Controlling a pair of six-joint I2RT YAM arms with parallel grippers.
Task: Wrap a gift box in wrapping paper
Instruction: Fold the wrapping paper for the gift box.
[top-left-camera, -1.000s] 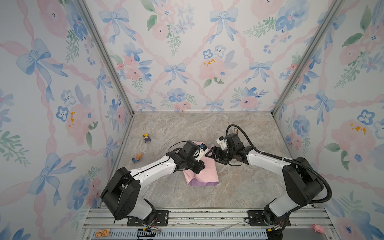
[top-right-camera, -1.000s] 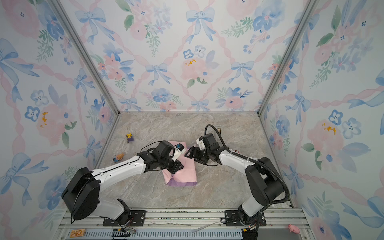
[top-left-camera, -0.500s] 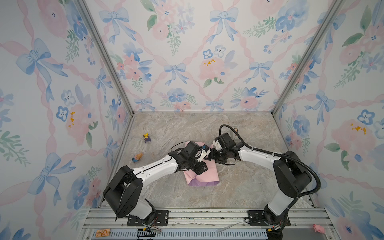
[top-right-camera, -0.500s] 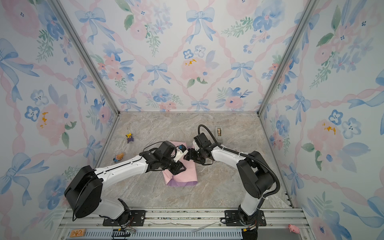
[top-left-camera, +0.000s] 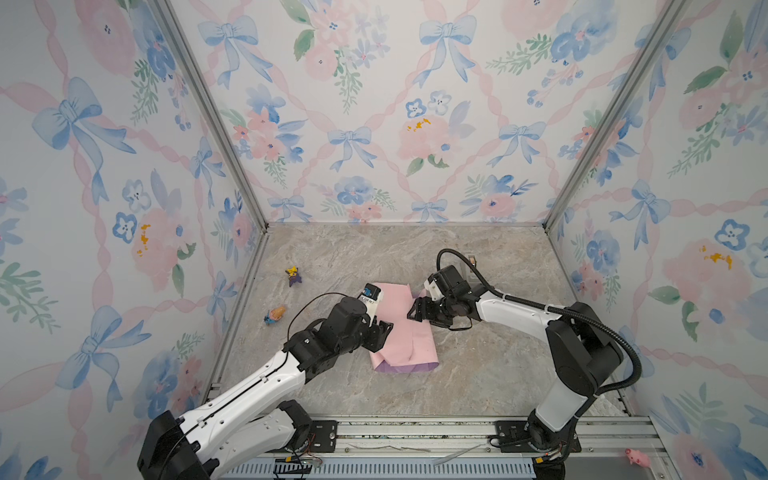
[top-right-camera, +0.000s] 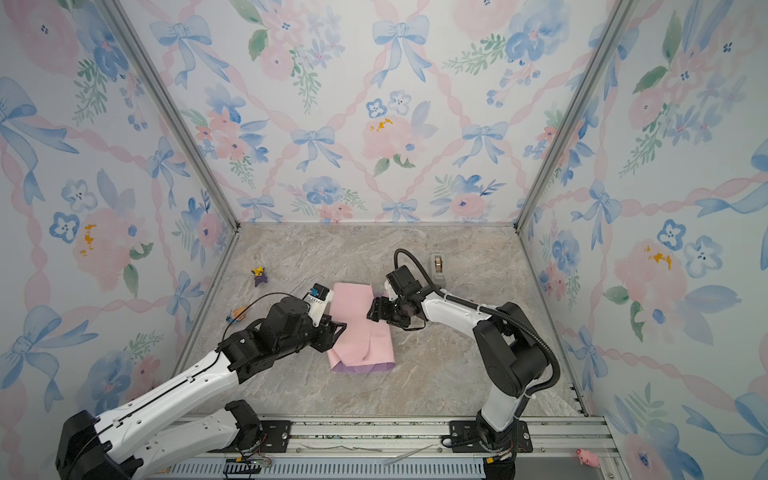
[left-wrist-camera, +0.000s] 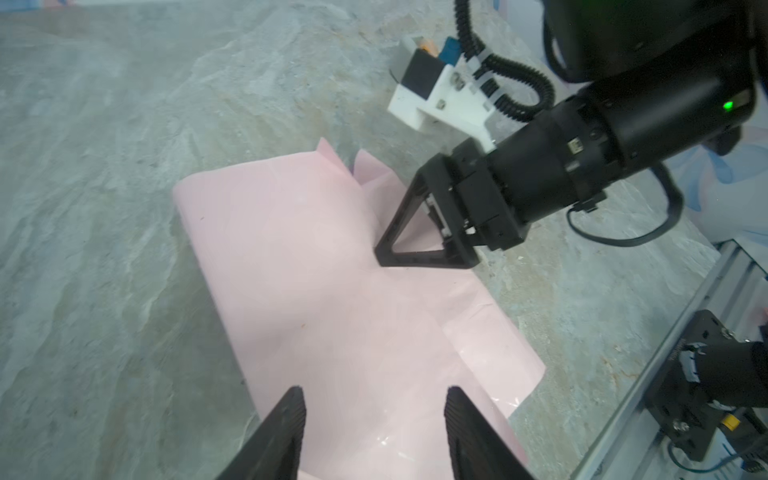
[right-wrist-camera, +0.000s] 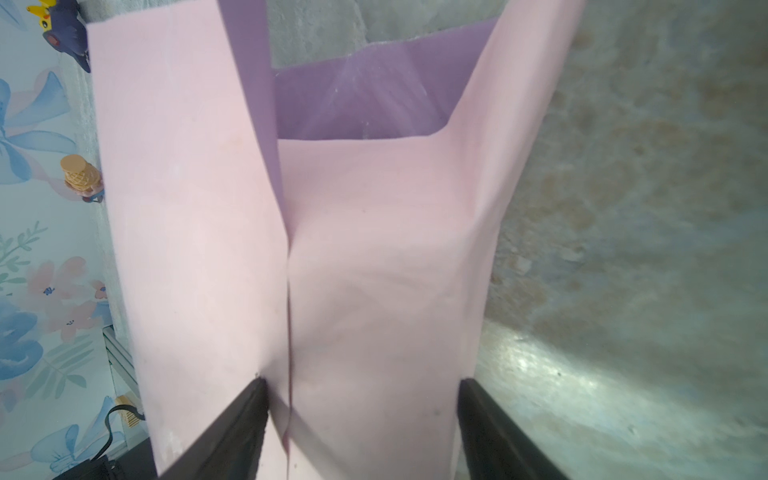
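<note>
The wrapping paper (top-left-camera: 405, 332) is found near the middle of the marble table (top-left-camera: 478, 382). It is folded into a long bundle with the pale pink side outward. Its long axis is directed from the back wall toward the front rail, only slightly slanted, and at the near end a strip of the lilac side is exposed. In the right wrist view the paper (right-wrist-camera: 374, 257) is shown as two pink flaps which are met in a seam (right-wrist-camera: 288, 291) along this axis. The right gripper (top-left-camera: 413, 311) is placed at the right edge of the far half. Its jaws are held wide apart, and in the left wrist view one fingertip (left-wrist-camera: 380, 254) is seen resting on the pink surface. The left gripper (top-left-camera: 384, 330) is placed just beside the left long edge, opposite to the right one. Its jaws are also apart, nothing is clamped, and the paper (left-wrist-camera: 332, 311) is seen lying between and beyond the fingers (left-wrist-camera: 282, 432). A tape dispenser (top-right-camera: 437, 262) is standing behind the right arm. A purple-and-yellow toy (top-left-camera: 294, 276) and an ice-cream cone toy (top-left-camera: 276, 314) are lying well apart from the paper, near the left wall.
</note>
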